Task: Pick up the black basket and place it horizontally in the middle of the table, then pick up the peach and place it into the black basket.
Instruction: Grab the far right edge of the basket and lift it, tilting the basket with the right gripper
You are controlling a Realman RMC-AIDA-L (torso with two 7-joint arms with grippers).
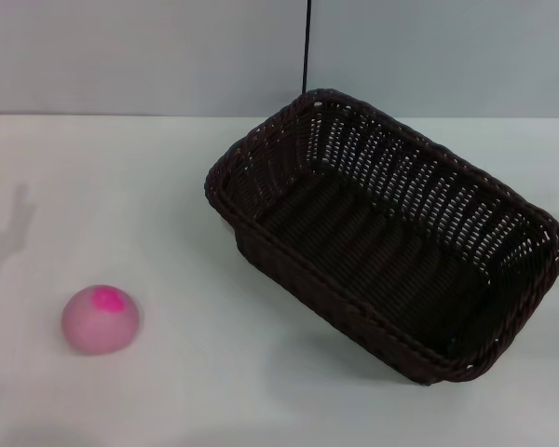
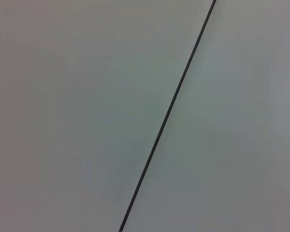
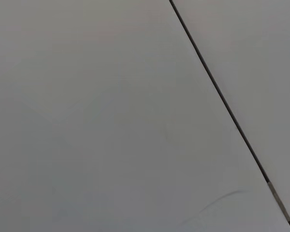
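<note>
The black basket is sitting upright on the white counter, lying skewed on a diagonal toward the right side rather than horizontally at centre, so the first placement is judged outstanding. The peach is resting well apart at the near left, outside the basket. Neither end effector is showing in any view, both wrist cameras apparently facing a blank wall, so their opening cannot be told.
</note>
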